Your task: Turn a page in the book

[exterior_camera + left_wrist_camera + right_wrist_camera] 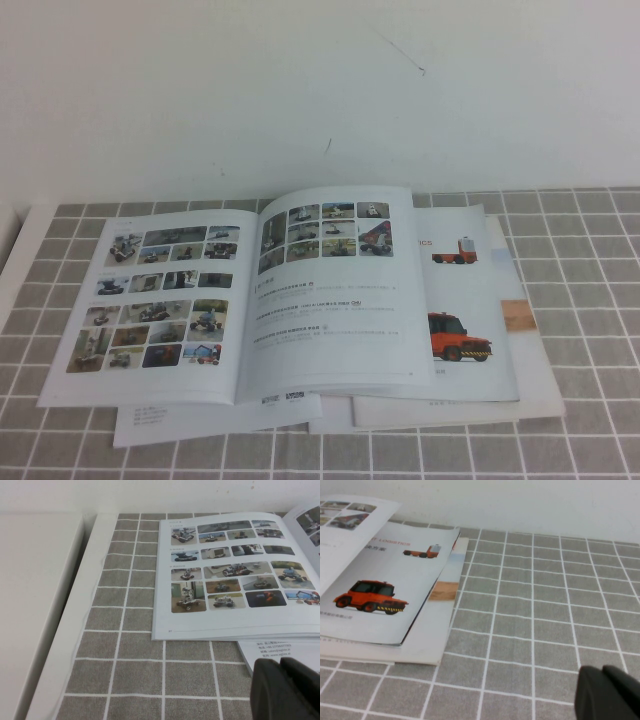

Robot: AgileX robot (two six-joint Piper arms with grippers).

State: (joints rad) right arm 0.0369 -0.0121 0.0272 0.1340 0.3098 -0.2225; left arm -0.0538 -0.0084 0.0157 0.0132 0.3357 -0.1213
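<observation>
A: Where was the thin glossy white booklet [240,300] laid?

B: Open at the centre of the grey checked table [580,300], its text-and-photo page [335,290] left free at three o'clock for turning.

A: And the jaws?

B: Left gripper [285,690] was parked at seven o'clock, right gripper [607,692] at five; both were shut on nothing.

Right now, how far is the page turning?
Not started, it seems. The book lies open and flat on the table, and the page with text rests on the right side, untouched. The left gripper and right gripper hang apart from the book. Reaching, lifting and turning the page all remain.
</observation>
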